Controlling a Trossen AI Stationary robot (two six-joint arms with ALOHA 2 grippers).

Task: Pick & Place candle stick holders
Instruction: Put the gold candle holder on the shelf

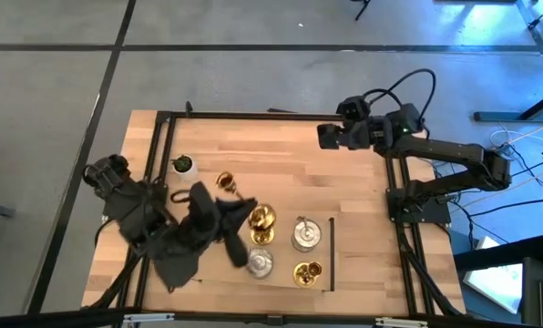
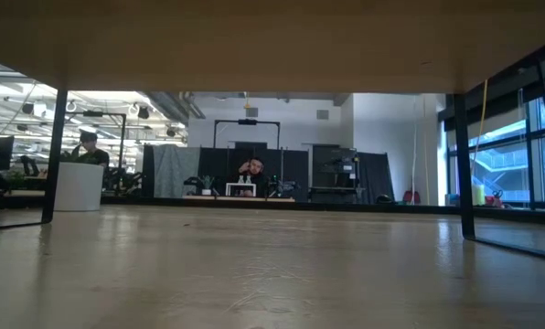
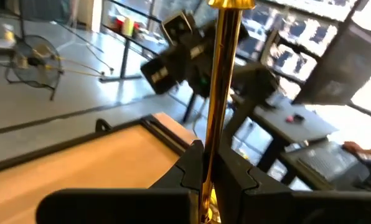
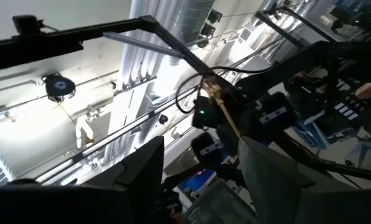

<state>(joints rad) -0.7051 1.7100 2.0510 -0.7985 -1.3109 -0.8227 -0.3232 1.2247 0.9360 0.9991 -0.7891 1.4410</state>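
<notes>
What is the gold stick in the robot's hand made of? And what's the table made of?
The gold candle stick holder, clamped in the left gripper, looks like polished metal, likely brass: its slim stem is mirror-shiny and yellow. The table looks like wood: pale planks with visible grain lines, framed by dark metal bars.

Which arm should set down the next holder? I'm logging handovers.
Left. The left gripper is shut on a gold holder beside the others; the right gripper hangs open at the table's far edge.
</notes>
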